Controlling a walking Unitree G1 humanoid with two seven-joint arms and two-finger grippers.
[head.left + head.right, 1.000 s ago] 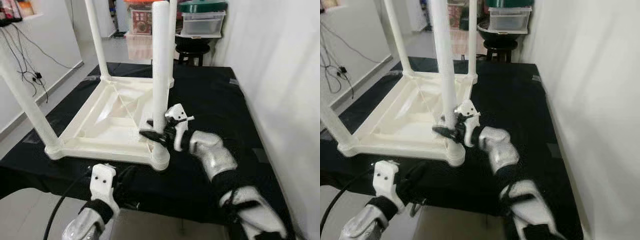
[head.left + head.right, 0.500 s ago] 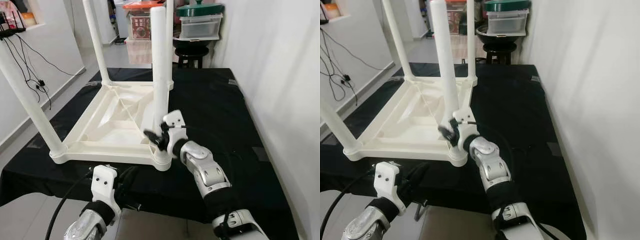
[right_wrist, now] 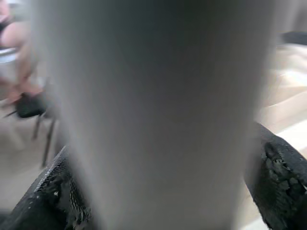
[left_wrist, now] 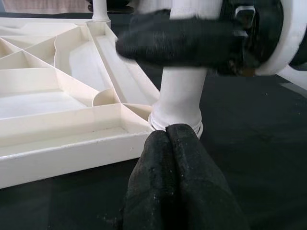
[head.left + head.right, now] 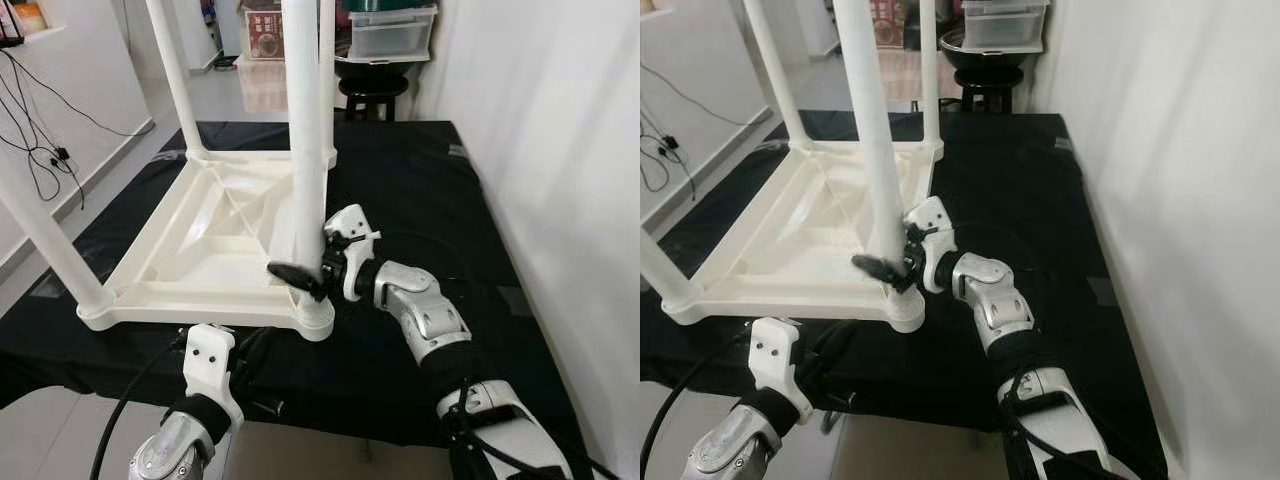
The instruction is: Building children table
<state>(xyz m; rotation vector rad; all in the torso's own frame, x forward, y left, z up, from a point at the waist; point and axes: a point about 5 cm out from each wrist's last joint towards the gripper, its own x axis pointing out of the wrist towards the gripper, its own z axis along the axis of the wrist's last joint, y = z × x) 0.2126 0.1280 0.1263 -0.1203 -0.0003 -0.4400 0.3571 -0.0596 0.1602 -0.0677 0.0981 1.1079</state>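
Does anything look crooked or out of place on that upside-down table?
Nothing stands out. The white table lies top-down on the black cloth, its legs upright; the right gripper holds the near leg low down.

A black cloth (image 5: 420,190) is spread over the surface. Behind it, a dark stool (image 5: 372,95) is seen, and a clear box (image 5: 392,33) is set on top of it. Black wires (image 5: 45,120) are hung on the wall left of the cloth.

The white plastic children's table (image 5: 215,240) lies upside down on the black-covered worktop (image 5: 420,190), legs pointing up.
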